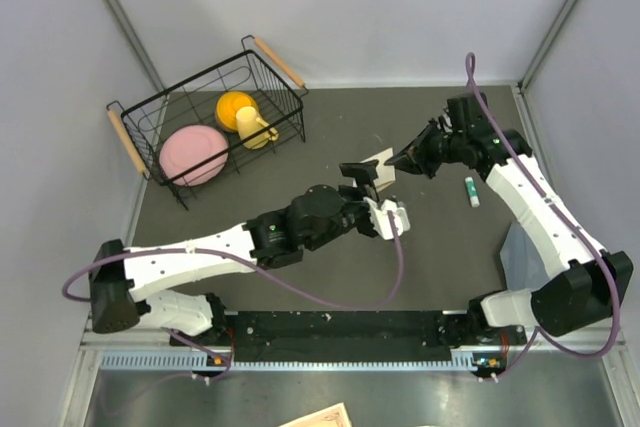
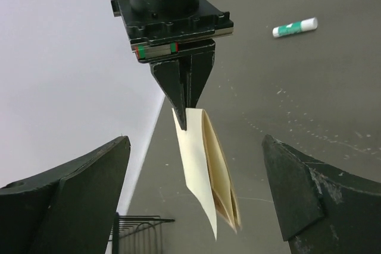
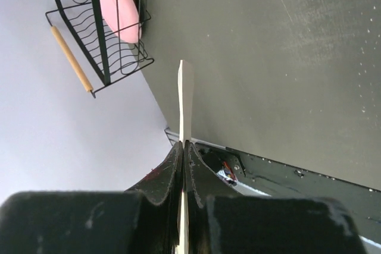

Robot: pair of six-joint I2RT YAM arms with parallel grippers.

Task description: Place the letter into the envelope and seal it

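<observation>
Above dark tabletop (image 1: pixel 300 147), pinching letter (image 2: pixel 202 176) with clamped right claw (image 3: pixel 183 147), left claw (image 2: pixel 195 165) splayed, empty; yet to fill and seal envelope (image 1: pixel 515 257).

So the right gripper (image 2: pixel 183 120) pinches the letter (image 2: pixel 205 176) by its top edge; left gripper (image 2: pixel 195 144) sits spread wide around it.

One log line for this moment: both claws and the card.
right claw: shut on pale cream folded paper card, held in air | left claw: open, flanking card, no contact
</observation>
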